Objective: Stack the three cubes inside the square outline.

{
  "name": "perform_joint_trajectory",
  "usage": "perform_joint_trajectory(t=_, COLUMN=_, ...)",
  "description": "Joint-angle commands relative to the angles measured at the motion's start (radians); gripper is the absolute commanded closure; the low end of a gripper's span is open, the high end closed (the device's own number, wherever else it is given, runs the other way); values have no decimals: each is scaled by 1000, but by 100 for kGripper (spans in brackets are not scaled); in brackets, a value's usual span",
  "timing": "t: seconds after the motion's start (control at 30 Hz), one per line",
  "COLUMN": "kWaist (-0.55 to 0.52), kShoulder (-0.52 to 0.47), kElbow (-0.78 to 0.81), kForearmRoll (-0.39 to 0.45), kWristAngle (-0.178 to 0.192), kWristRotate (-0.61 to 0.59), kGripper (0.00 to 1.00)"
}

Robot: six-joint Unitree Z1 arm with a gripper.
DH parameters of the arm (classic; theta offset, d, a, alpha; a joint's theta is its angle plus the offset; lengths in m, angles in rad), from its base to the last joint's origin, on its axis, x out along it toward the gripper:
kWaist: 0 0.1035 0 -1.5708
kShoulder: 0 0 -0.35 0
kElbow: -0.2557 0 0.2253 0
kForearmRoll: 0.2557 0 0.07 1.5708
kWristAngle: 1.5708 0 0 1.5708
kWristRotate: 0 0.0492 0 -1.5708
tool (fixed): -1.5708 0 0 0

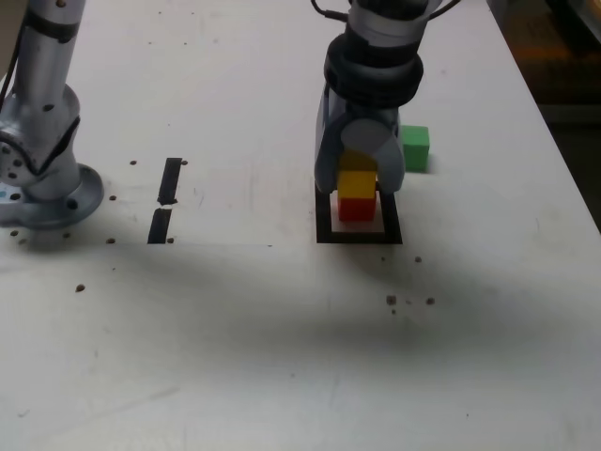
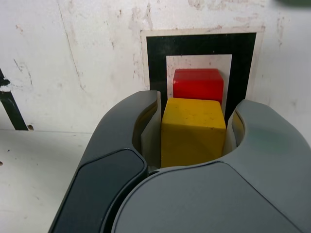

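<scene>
Between my fingers [image 2: 146, 141] sat the yellow cube [image 2: 193, 131], pressed on both flanks by the pale inner pads, so my gripper [image 2: 193, 138] was clamped on it rather than slack. Its top face was level and square to me. Seen from the exterior view, my gripper [image 1: 358, 178] pointed straight down over the square outline [image 1: 325, 228], and the yellow cube [image 1: 356, 183] rested on top of the red cube [image 1: 356, 209], the two faces meeting flush in a short tower. Whether the yellow one bore its full weight on the red one or hung a hair above it, I could not tell.

Just beyond the yellow cube, through the wrist view, the red cube [image 2: 198, 83] showed its far part, standing inside the white centre of the square outline [image 2: 156, 68], clear of the black tape on all sides I could see.

Farther off, the green cube [image 1: 414, 148] stood alone on the white table [image 1: 282, 357], outside the outline, toward the exterior view's right and behind my gripper, near it but not touching.

Well apart, toward the exterior view's left, lay two short black tape strips [image 1: 165, 199] end to end, and beyond them stood my arm's grey base [image 1: 45, 178]. Small dark specks dotted the tabletop.
</scene>
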Motion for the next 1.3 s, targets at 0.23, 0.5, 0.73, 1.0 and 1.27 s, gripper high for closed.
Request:
perform_joint_trajectory(t=0.23, kWaist=12, kShoulder=12, kElbow=6, kForearmRoll=-35, kWristAngle=-2, kWristRotate=13, kGripper=86)
perform_joint_trajectory(t=0.5, kWaist=17, kShoulder=7, kElbow=6, kForearmRoll=-34, kWristAngle=4, kWristRotate=13, kGripper=86)
perform_joint_trajectory(t=0.73, kWaist=18, kShoulder=2, kElbow=7, kForearmRoll=-27, kWristAngle=5, kWristRotate=13, kGripper=84)
perform_joint_trajectory(t=1.0, kWaist=18, kShoulder=-1, kElbow=7, kForearmRoll=-21, kWristAngle=8, kWristRotate=13, kGripper=74)
perform_joint_trajectory(t=1.27, kWaist=21, kShoulder=5, kElbow=11, kForearmRoll=-26, kWristAngle=5, kWristRotate=13, kGripper=45)
